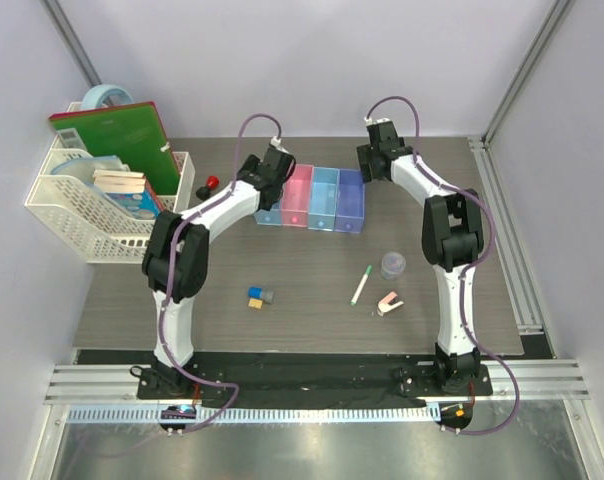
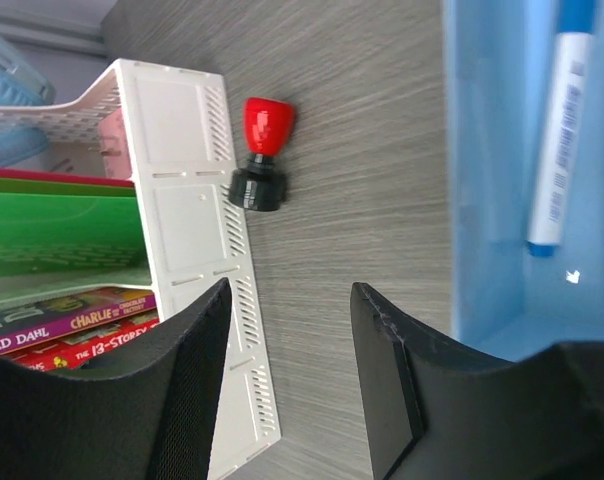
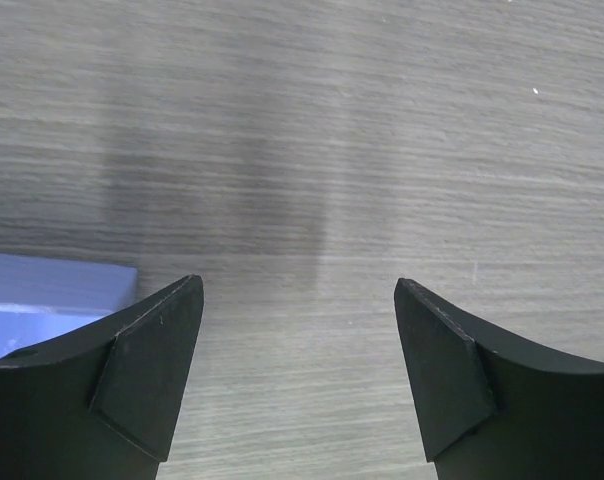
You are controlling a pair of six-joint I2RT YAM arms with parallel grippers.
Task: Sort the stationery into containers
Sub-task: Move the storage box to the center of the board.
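Note:
Four joined bins (image 1: 324, 199) stand at the back middle. My left gripper (image 1: 265, 172) is open and empty beside the leftmost light blue bin (image 2: 482, 200), which holds the blue-tipped pen (image 2: 560, 130). The left wrist view shows its gripper (image 2: 290, 298) with the red-and-black knob (image 2: 262, 150) ahead, also seen from above (image 1: 211, 184). My right gripper (image 1: 374, 160) is open and empty over bare table (image 3: 298, 290), beside the purple-blue bin (image 3: 42, 290). On the table lie the green-capped pen (image 1: 361, 285), grey tub (image 1: 393, 265), pink-white clip (image 1: 388, 303) and the blocks (image 1: 259, 297).
A white mesh basket (image 1: 82, 215) at the back left holds a green book (image 1: 117, 135), notebooks and a light blue tape roll (image 1: 107, 97); its wall (image 2: 197, 200) is close to my left finger. A metal rail (image 1: 507, 240) runs along the right edge.

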